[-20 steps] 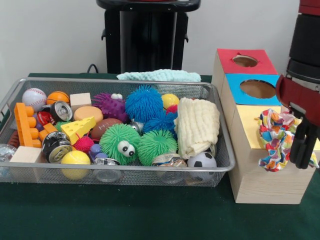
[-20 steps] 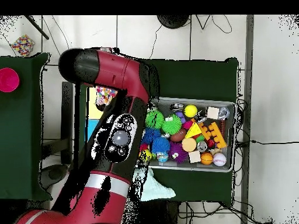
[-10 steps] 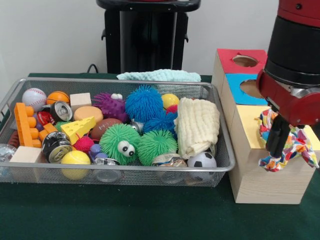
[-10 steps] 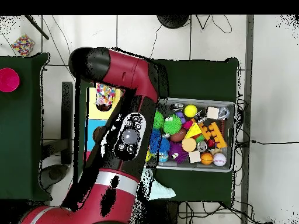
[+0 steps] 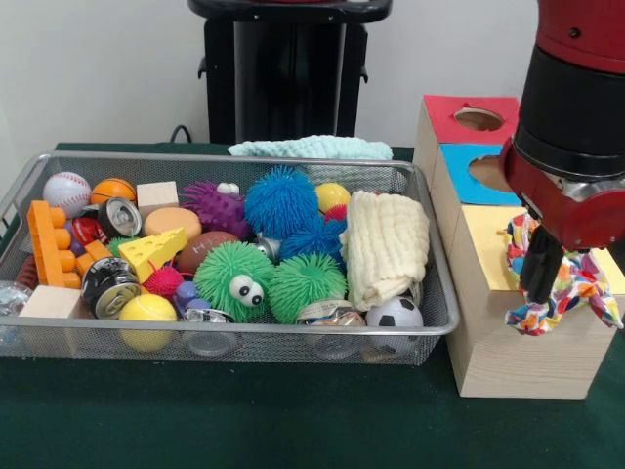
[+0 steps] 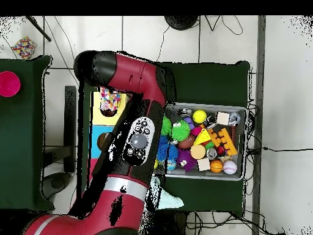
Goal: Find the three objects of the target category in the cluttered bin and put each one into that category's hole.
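Note:
A multicoloured patterned cloth point(image 5: 557, 278) lies bunched on the yellow section point(image 5: 483, 244) of the wooden box and hangs over its front edge. My gripper point(image 5: 540, 269) reaches down to the cloth, and its lower part shows in front of it. Under the arm in the overhead view, the cloth point(image 6: 110, 99) shows on the yellow section while the gripper itself is covered. A cream knitted cloth point(image 5: 388, 244) lies folded at the right end of the wire bin point(image 5: 234, 337). A mint cloth point(image 5: 311, 147) lies on the table behind the bin.
The box also has a red section with a hole point(image 5: 479, 118) and a blue section with a hole point(image 5: 503, 173). The bin holds fuzzy balls, sports balls, cans, wooden blocks and an orange brick point(image 5: 44, 239). The arm point(image 6: 131, 138) covers the bin's end next to the box from above.
The arm swung from the right edge leftward over the yellow section, then nearly stopped. The patterned cloth stayed on the box.

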